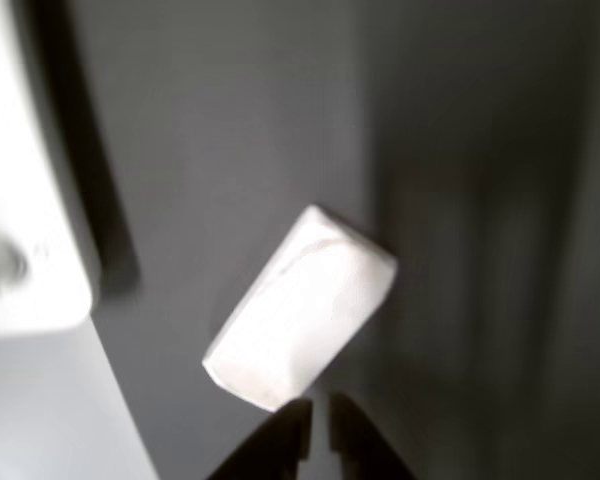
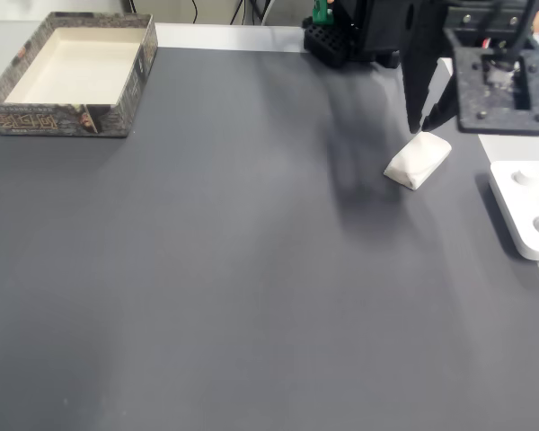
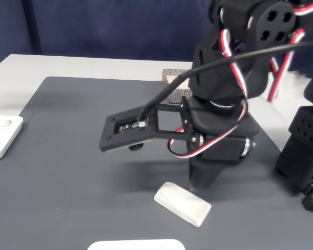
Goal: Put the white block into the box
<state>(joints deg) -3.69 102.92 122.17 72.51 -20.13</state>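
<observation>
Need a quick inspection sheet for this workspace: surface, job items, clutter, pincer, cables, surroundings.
Surface: dark grey mat on a pale table, bare across the middle.
White block: lies flat on the mat, tilted in the other view, not gripped.
Box: far left corner in a fixed view, open, empty inside.
Clutter: white device with round buttons at the mat's edge.
Pincer: just above the block's end, tips nearly together, holding nothing.
Cables: red, white and black wires looped over the arm.
Surroundings: dark blue backdrop.
</observation>
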